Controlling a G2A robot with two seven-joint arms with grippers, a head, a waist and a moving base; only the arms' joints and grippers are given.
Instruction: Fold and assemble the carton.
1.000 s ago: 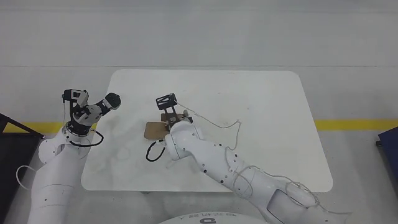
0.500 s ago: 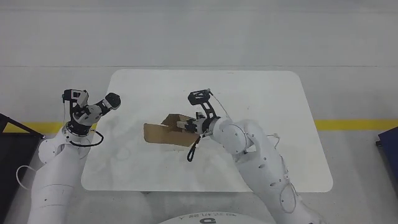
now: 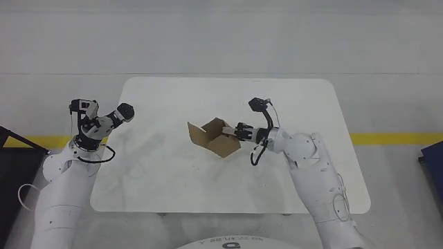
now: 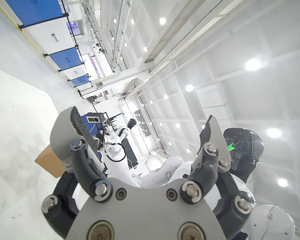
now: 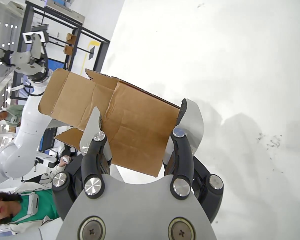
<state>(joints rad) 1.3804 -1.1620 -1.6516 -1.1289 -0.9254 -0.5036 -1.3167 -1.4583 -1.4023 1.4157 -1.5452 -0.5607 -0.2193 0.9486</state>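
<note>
A white, round-cornered table (image 3: pixel 304 104) bears a brown carton (image 3: pixel 213 138) near its middle.

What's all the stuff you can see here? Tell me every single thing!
carton: one, brown, flaps open, at the table's middle
table: one, white, beneath the carton
floor stripe: one, yellow, on the grey floor on both sides of the table
left gripper: one, grey and black, open and empty, by the table's left edge
right gripper: one, grey and black, closed on the carton

The carton (image 3: pixel 211 138) is plain brown. The table (image 3: pixel 297 104) is white with dark scuffs. The floor (image 3: pixel 221 28) is grey with a yellow line (image 3: pixel 394 138).
</note>
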